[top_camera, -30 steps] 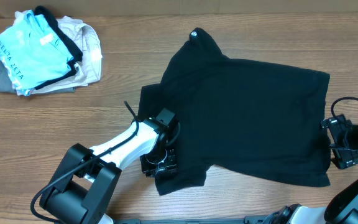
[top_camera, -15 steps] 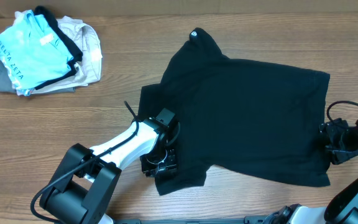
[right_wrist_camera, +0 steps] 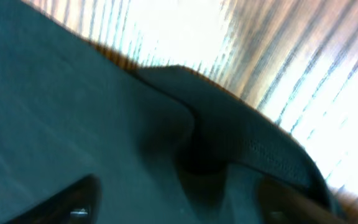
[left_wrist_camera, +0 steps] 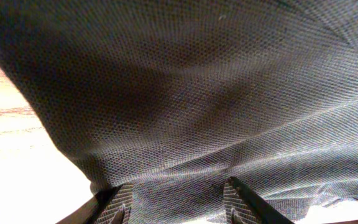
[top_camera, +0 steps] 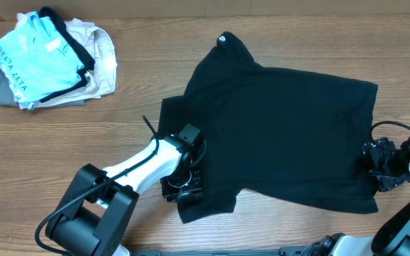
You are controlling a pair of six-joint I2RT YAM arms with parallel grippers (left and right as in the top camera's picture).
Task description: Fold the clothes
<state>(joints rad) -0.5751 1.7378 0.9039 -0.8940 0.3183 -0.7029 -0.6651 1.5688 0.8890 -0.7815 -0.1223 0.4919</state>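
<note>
Overhead view: a large plain black soft-fabric T-shirt (top_camera: 283, 135) lies spread flat on the brown wood-grain table (top_camera: 62, 142), from centre toward 3 o'clock. Its small white neck tag (top_camera: 222, 40) sits at the shirt's 11 o'clock corner.

The left gripper (top_camera: 184, 186) rests on the shirt's edge at 7 o'clock. Left wrist view: its two fingers (left_wrist_camera: 120, 208) stand partway apart with black cloth lying between them. Whether they clamp the cloth cannot be told.

The right gripper (top_camera: 376, 165) is at the shirt's 3 o'clock edge. Right wrist view, blurred: the jaws are spread wide, one on each side of a raised fold of the hem. No pinch is evident.

A heap of light blue, beige and grey garments (top_camera: 48, 60) lies at 10 o'clock, well apart from the shirt.
</note>
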